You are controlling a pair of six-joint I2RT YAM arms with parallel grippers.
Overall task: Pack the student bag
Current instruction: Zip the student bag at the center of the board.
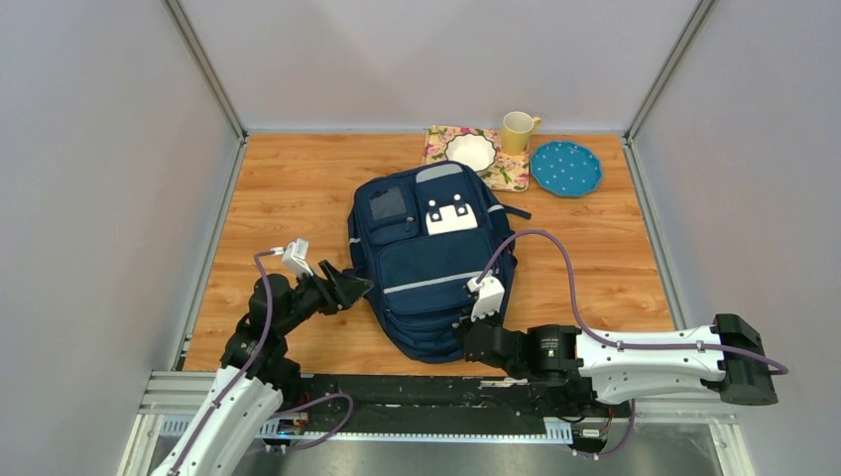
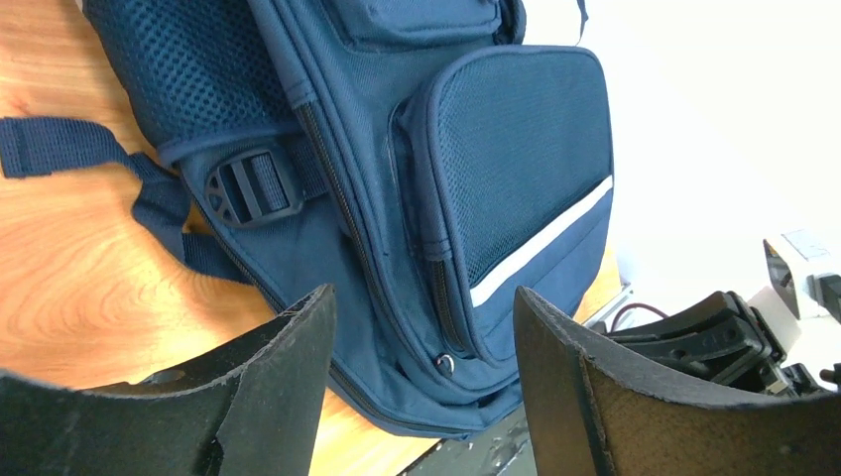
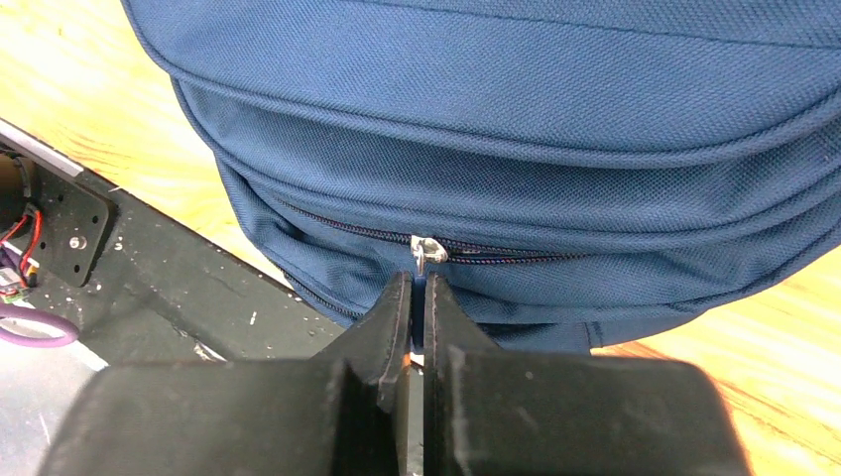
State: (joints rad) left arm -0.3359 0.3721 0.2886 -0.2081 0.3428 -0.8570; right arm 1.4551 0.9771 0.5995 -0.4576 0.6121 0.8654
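The student bag [image 1: 431, 268] lies flat on the wooden table, front pockets up, its near end at the table's front edge. My left gripper [image 1: 355, 288] hovers at the bag's left side with its jaws open and nothing between them. In the left wrist view the gripper [image 2: 421, 297] frames the bag [image 2: 496, 149] and a small zipper ring [image 2: 445, 363]. My right gripper [image 1: 466, 325] is at the bag's near end. In the right wrist view it [image 3: 419, 281] is shut on the pull of the metal zipper slider [image 3: 428, 248] of the bag [image 3: 496, 99].
At the back stands a floral mat [image 1: 504, 175] with a white bowl [image 1: 470, 151], a yellow mug [image 1: 517, 131] and a blue dotted plate [image 1: 565, 168]. A black metal rail [image 1: 397, 392] runs along the near edge. Grey walls enclose both sides.
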